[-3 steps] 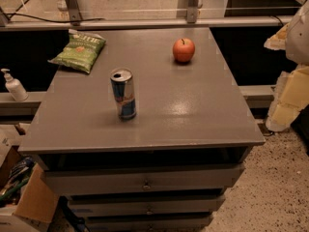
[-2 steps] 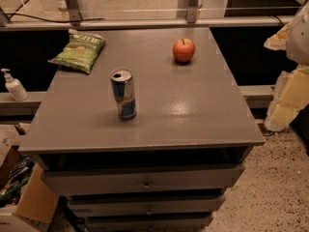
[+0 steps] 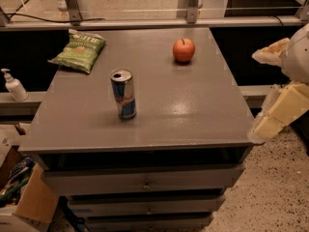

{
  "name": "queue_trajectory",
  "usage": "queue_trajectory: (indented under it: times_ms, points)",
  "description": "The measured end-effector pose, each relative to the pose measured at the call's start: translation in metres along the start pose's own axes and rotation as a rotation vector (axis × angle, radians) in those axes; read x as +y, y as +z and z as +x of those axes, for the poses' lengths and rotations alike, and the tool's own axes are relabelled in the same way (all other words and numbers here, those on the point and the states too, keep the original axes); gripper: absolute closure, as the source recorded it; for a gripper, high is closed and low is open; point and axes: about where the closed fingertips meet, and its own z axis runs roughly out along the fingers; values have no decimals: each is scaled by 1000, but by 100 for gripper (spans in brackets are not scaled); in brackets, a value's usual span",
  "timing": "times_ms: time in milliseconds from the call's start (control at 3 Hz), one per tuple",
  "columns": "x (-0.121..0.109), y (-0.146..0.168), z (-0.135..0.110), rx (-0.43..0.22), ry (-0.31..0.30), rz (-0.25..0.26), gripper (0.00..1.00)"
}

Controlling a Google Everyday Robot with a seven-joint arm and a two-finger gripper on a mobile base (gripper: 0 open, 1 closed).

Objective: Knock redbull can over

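Note:
The redbull can (image 3: 123, 94) stands upright on the grey table top (image 3: 193, 110), left of the middle, blue and silver with a silver top. My gripper (image 3: 279, 88) shows as pale cream parts at the right edge of the camera view, beyond the table's right side and well apart from the can. It holds nothing that I can see.
A red apple (image 3: 184, 50) sits at the back right of the table. A green chip bag (image 3: 79, 50) lies at the back left. A soap dispenser (image 3: 13, 85) stands on a ledge to the left. Drawers (image 3: 145, 182) run below the top, and a cardboard box (image 3: 29, 202) is on the floor at left.

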Motion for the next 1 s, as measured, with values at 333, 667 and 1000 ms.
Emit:
queue_trajectory:
  times_ms: [333,667,1000]
  points:
    - [18,20,-18,-151,27,-35,0]
    - [23,20,-30,-207,39,-49,0]
    - [23,19,-30,-204,38,-48,0]
